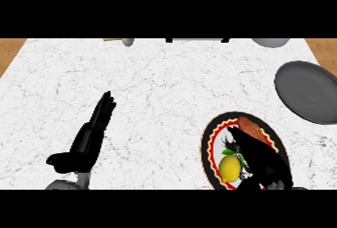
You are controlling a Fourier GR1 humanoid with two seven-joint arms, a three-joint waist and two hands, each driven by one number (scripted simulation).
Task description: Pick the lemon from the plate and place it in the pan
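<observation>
Yellow lemon (pixel 230 168) lies on the red-rimmed plate (pixel 209 147), nearest us; our right hand (pixel 263 160) hangs just beside it, fingers curving toward the fruit but not yet closed on it, likely lining up a grasp. Our left hand (pixel 92 129) rests on the counter (pixel 171 80), fingers straight and together. Farther right sits the grey pan (pixel 308 91)

Lighting: even and bright across my desk (pixel 164 89); no glare, barely any cast shadows; my black hands read as silhouettes.
</observation>
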